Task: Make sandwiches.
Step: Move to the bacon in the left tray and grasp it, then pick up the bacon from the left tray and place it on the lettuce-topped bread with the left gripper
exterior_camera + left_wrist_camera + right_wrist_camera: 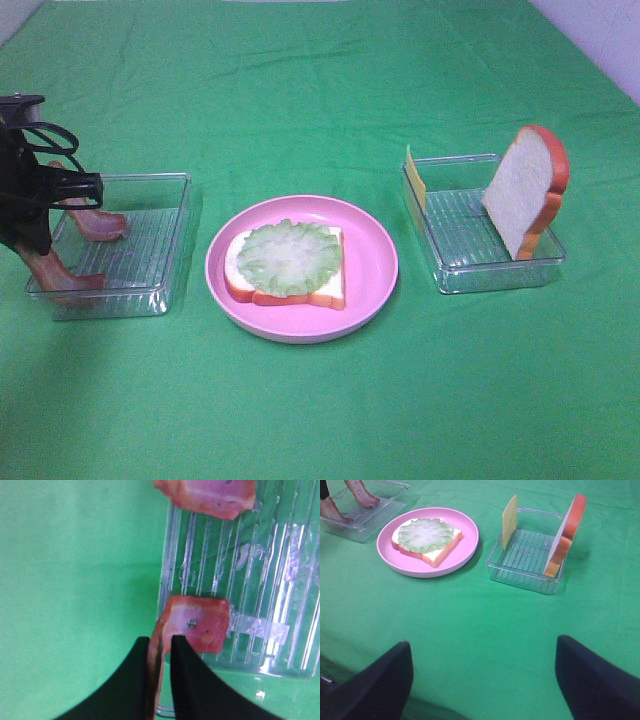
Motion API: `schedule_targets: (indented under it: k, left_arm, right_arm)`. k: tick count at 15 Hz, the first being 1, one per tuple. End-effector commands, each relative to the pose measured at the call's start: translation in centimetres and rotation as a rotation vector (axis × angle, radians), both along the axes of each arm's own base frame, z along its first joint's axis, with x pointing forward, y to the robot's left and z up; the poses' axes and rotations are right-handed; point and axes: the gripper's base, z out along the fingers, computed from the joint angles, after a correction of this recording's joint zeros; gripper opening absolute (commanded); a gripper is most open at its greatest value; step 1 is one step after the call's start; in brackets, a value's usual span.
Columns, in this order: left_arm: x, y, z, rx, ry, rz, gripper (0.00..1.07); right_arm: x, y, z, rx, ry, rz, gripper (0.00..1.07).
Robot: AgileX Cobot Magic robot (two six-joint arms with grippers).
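One bacon strip (197,625) clamped in left claw (159,644) at tray (260,580) edge, right claw (482,650) spread wide apart

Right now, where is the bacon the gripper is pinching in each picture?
Exterior high: bacon strip far left, at the clear tray's front corner.
Left wrist: strip pinched in the left gripper, at the tray's corner.
Right wrist: strip in the tray beyond the pink plate.
Shared landmark: the clear tray.

No legible txt anywhere.
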Motion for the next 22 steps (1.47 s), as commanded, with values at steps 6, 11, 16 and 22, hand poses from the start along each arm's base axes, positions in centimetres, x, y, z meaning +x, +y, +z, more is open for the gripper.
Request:
schedule_targets:
  k: [6,11,16,22]
  left_arm:
    - [0.1,-0.6,1.2,-0.087,-0.048,0.018,0.0]
    - [-0.4,-2.3,5.6,-0.289,-0.207,-0.052,0.0]
    - [0.3,-5.3,7.4,-0.652,-0.341,-0.092,0.0]
    - [0.8,-10.7,6.7,-0.913,-0.404,-0.153,0.0]
  right_arm:
    - [0.0,0.0,-0.1,-0.006,-0.015,0.003,0.75]
    - [0.0,0.0,-0.1,-0.006,-0.015,0.003,0.75]
    - [0.0,0.0,-0.1,-0.006,-0.015,0.003,0.75]
    - [0.0,0.0,-0.1,-0.006,-0.015,0.003,0.75]
